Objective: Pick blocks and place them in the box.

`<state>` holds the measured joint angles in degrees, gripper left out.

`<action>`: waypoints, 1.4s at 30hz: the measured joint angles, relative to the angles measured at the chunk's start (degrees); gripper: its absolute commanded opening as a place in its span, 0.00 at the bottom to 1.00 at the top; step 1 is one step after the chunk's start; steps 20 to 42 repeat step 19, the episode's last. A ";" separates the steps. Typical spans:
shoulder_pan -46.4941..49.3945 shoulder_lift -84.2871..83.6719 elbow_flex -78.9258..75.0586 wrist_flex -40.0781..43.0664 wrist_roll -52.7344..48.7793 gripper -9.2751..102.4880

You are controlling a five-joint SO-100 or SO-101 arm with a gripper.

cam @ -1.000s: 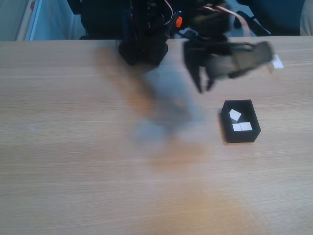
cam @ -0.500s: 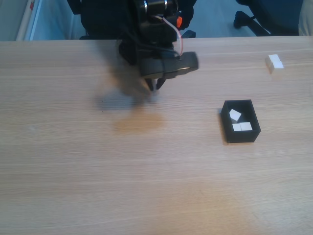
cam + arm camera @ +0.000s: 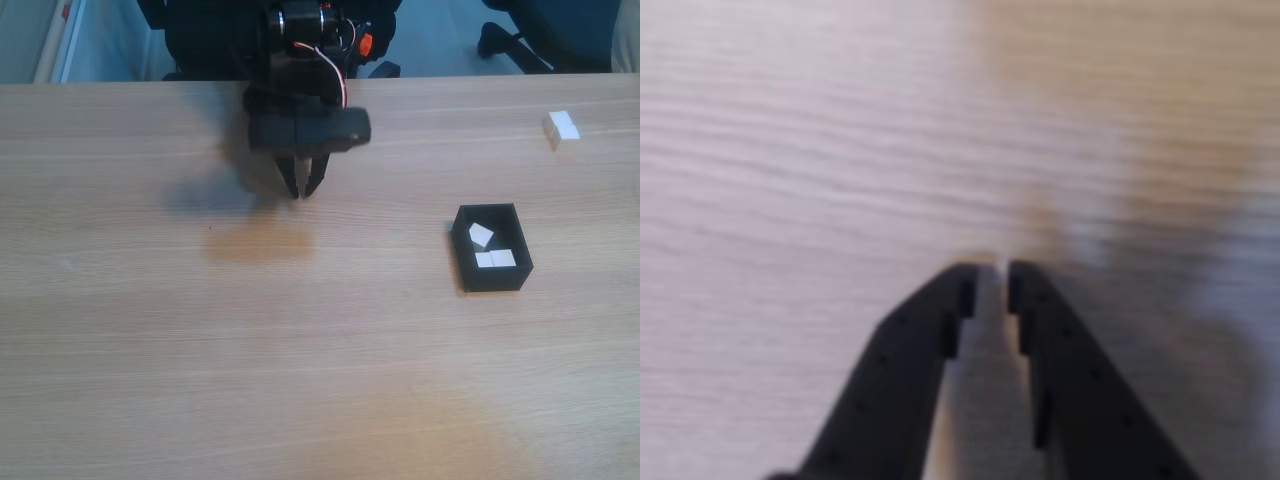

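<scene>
Wooden counter (image 3: 150, 350) fills fixed view, dark chair bases behind far edge. Black arm (image 3: 300, 60) folded near own base, claw (image 3: 302, 190) pointing down at bare wood, well apart from box; likely parked between picks. Wrist view: claw tips (image 3: 992, 272) nearly together, thin slit, nothing held. Box (image 3: 491, 247) right of centre, open-topped, holds blocks (image 3: 482, 236) (image 3: 495, 259): one tilted, rest flat just beside it. Stray block (image 3: 562, 126) far right near counter's back edge, well apart from box; probably next target.
</scene>
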<state>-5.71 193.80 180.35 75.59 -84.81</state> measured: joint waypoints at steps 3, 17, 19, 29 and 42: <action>-0.26 0.00 0.00 1.93 -0.79 0.08; 2.02 0.00 0.00 2.11 -1.23 0.08; 2.11 0.00 0.00 2.11 -1.23 0.08; 2.11 0.00 0.00 2.11 -1.23 0.08; 2.11 0.00 0.00 2.11 -1.23 0.08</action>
